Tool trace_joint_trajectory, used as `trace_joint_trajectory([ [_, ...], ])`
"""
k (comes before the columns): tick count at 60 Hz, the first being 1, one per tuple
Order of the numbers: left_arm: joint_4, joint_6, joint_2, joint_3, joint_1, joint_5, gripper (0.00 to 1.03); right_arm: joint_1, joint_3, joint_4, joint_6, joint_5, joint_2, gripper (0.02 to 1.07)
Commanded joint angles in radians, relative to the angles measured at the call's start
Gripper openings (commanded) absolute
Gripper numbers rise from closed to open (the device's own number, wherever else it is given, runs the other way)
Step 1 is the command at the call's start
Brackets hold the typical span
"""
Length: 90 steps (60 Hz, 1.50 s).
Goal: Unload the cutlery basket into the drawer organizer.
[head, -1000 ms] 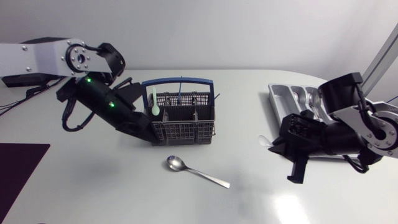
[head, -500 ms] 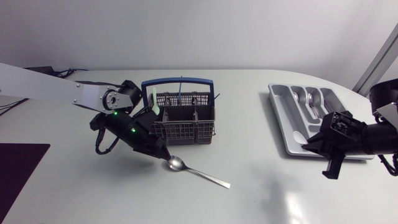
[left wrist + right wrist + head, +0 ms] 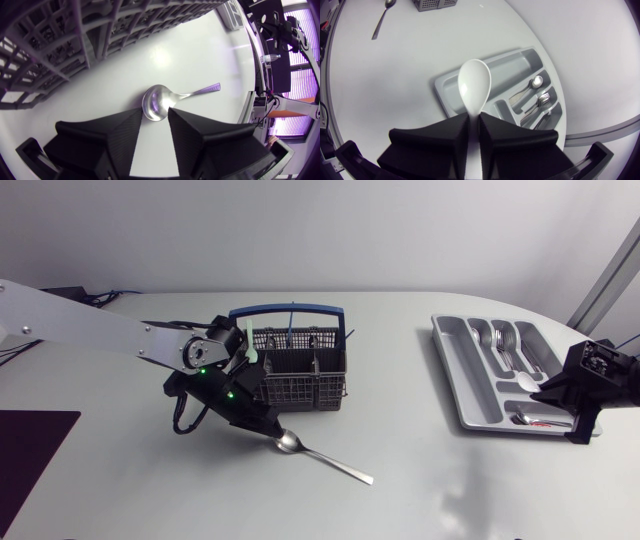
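Now | right gripper (image 3: 474,117) pinches the white spoon (image 3: 475,90) over the organizer (image 3: 455,352), which already holds some cutlery | left gripper (image 3: 155,112) spread open at the metal spoon (image 3: 160,100), far from organizer | green spoon (image 3: 249,340) waits in basket (image 3: 295,372)

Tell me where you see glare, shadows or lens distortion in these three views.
Head view: soft, even light, faint shadow beside the basket. Left wrist view: fisheye bows the basket grid; bright glare on the table beyond the metal spoon. Right wrist view: table edge curves; white spoon brightly lit.
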Motion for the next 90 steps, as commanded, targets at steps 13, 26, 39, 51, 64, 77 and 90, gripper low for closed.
trace_joint_trajectory([
  [13,0.010,-0.051,0.075,-0.030,-0.020,-0.057,0.32,-0.095,0.069,-0.033,-0.099,-0.035,0.088,0.10],
  [26,0.036,-0.059,0.093,-0.040,-0.048,-0.111,0.32,-0.146,0.108,-0.031,-0.129,-0.055,0.137,0.10],
  [39,0.048,-0.057,0.084,-0.066,-0.059,-0.162,0.09,-0.167,0.118,-0.030,-0.145,-0.063,0.173,0.10],
  [51,0.036,-0.038,0.075,-0.098,-0.070,-0.163,0.04,-0.174,0.117,-0.027,-0.151,-0.063,0.186,0.10],
  [64,0.027,0.010,-0.001,-0.133,-0.048,-0.191,0.04,-0.187,0.137,-0.022,-0.172,-0.066,0.194,0.10],
  [77,-0.073,0.094,-0.079,-0.098,-0.019,-0.206,0.04,-0.197,0.161,-0.025,-0.244,-0.059,0.248,0.10],
  [90,-0.159,0.170,-0.203,-0.099,0.003,-0.243,0.04,-0.195,0.220,-0.019,-0.318,-0.040,0.349,0.10],
])
